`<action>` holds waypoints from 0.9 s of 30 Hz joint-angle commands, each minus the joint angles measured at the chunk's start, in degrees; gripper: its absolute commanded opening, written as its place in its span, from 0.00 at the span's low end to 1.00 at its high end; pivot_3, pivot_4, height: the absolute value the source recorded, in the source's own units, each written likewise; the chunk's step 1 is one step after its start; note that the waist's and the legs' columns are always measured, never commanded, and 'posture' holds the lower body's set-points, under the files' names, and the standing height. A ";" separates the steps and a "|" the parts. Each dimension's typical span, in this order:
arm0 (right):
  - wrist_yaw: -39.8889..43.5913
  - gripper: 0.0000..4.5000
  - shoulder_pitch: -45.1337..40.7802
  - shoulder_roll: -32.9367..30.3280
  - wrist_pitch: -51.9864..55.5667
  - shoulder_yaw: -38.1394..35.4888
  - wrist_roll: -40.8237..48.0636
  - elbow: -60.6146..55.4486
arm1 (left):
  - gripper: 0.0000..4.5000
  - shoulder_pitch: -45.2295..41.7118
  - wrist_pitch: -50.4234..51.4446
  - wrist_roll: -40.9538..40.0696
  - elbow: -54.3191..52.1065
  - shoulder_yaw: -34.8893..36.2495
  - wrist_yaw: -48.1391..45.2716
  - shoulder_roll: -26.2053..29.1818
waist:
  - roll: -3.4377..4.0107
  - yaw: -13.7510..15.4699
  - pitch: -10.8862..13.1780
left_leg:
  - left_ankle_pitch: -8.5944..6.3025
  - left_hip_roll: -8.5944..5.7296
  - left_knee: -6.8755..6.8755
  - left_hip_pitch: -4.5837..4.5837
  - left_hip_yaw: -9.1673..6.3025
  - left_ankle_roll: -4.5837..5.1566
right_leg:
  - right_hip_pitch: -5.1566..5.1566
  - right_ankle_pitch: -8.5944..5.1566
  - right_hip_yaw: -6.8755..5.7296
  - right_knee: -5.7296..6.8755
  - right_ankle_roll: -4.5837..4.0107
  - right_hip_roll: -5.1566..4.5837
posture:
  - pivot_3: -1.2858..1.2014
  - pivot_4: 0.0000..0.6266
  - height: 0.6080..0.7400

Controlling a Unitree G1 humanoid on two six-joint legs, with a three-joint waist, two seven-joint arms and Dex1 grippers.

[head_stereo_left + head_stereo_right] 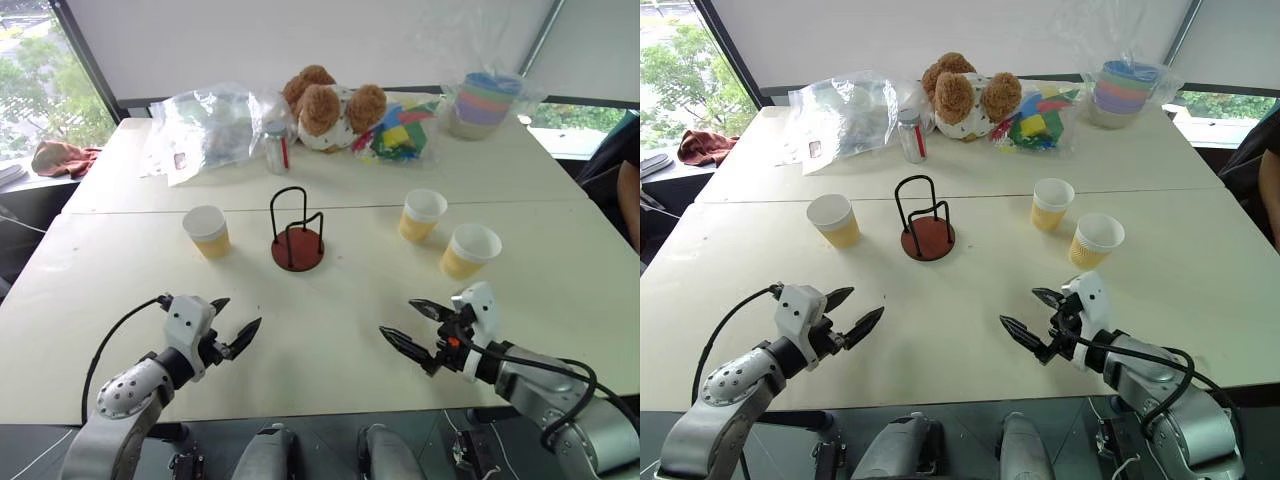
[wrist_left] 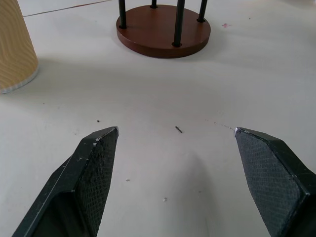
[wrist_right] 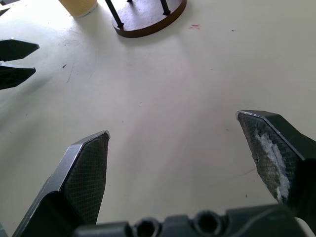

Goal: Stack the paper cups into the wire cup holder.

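Setting: Daylight from the windows is falling across a pale desk [image 1: 330, 330], with clutter lining its far edge.
Cups: three paper cups are standing upright and apart, one [image 1: 207, 231] left of the holder, two [image 1: 422, 215] [image 1: 470, 250] near each other to its right.
Holder: the wire cup holder [image 1: 297, 235] is sitting empty at mid-desk, between the lone cup and the pair.
Left gripper: the left gripper [image 1: 234, 327] is hovering over the near desk, fingers spread wide, gripping nothing.
Right gripper: the right gripper [image 1: 412, 325] is mirroring it, fingers equally wide and empty.
Handling: the cups are looking very light and thin-walled, likely to crush or tip; a gentle pinch across the body just under the stiffer rim seems safest.
Hard to see: a wrapped pastel stack [image 1: 486, 100], a soft toy [image 1: 330, 108] and bags are overlapping at the back; whether the cups are empty inside is not fully showing.
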 commanded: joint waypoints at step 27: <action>-6.20 1.00 -32.07 11.85 9.51 8.16 4.49 7.99 | 0.86 -24.97 15.00 -14.72 6.26 6.12 -19.57 21.60 | 0.01 -0.70 -0.01 | 0.10 0.05 0.02 0.02 -0.02 -0.14 | -0.09 0.13 -0.07 0.20 0.08 0.27 | 0.52 0.24 1.00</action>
